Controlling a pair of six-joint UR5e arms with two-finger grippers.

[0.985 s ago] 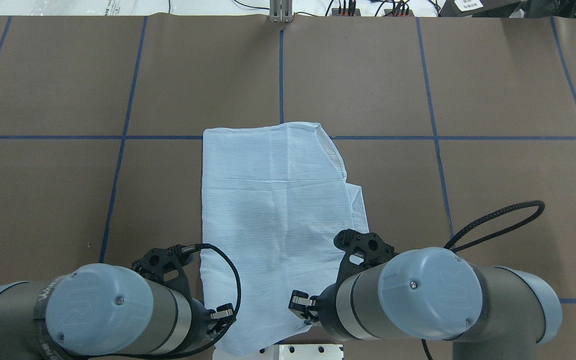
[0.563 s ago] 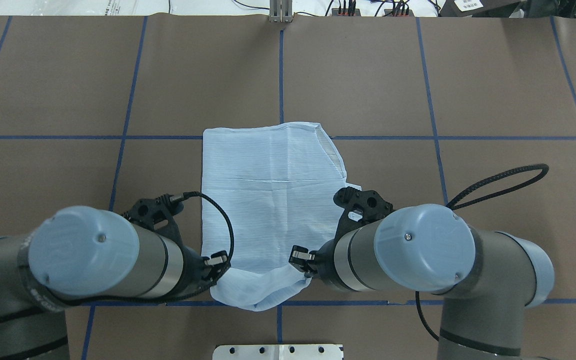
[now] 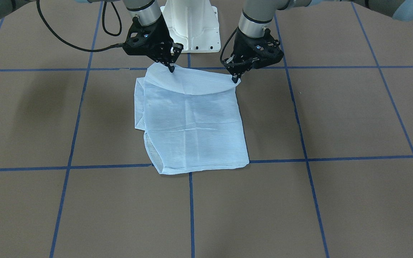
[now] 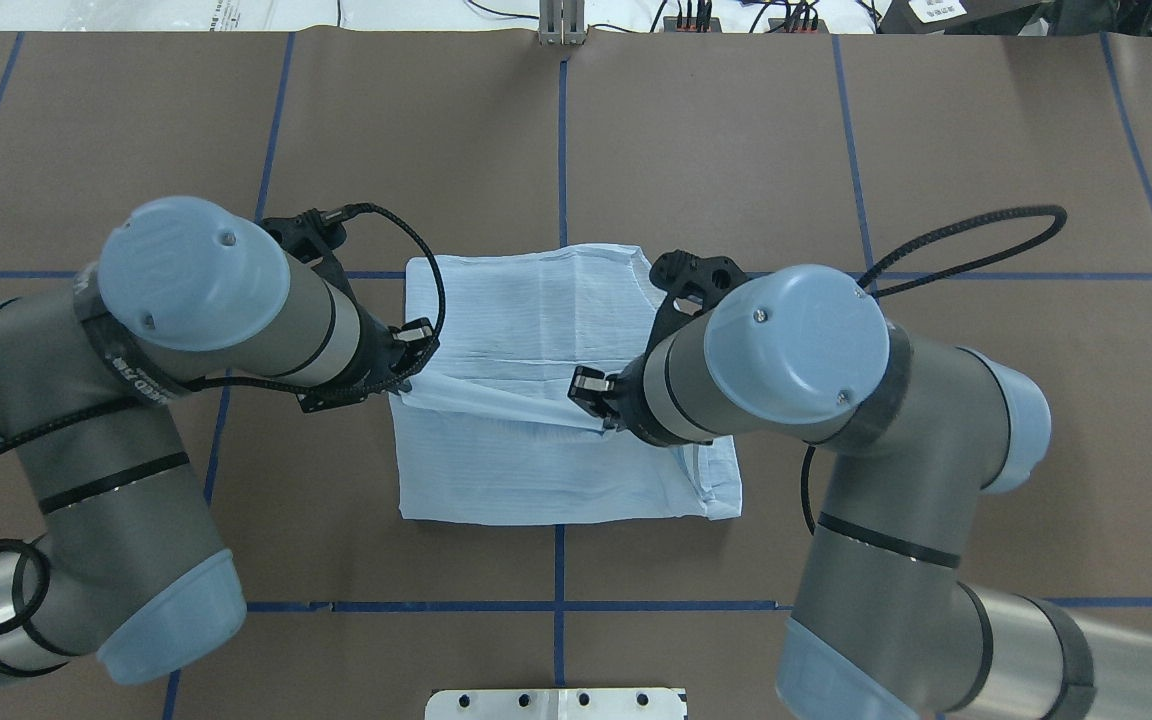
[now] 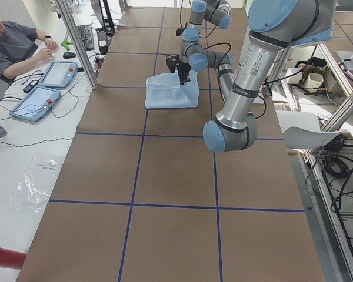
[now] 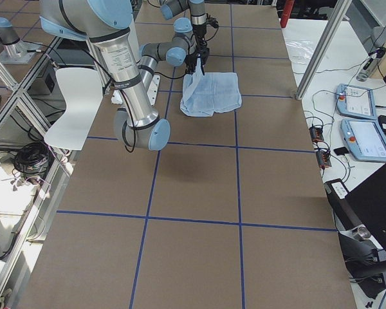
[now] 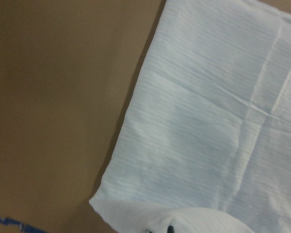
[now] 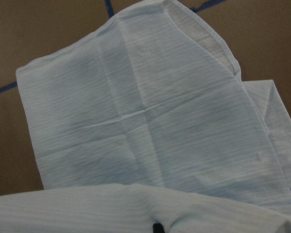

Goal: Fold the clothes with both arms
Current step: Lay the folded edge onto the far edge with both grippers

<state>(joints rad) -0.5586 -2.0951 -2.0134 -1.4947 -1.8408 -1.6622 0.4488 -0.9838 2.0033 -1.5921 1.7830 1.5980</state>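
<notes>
Carrying the raised hem toward 12 o'clock is, we judge, the step in hand. Seen from overhead, the shirt (image 4: 536, 310) lies at the middle of the worktop (image 4: 986, 180). Its crease is at 6 o'clock and its far edge at 12 o'clock, along a tape line (image 4: 236, 274). The left fingers (image 3: 235, 77) pinch the raised edge at its 9 o'clock corner and the right fingers (image 3: 171, 67) well in from its 3 o'clock corner. Both pairs are closed tight on cloth, and the edge sags slightly between them.

To do this well, we move both arms at one pace and one height, so the edge stays square to the sides. A light pull apart, toward 9 and 3 o'clock, should take out the sag without stretching the thin fabric. We stay high enough that the carried layer does not drag the layer beneath. We lower only once the hem is over the far edge, then let go with the cloth resting. A loose layer sticks out at 4 o'clock and may need tucking in.
</notes>
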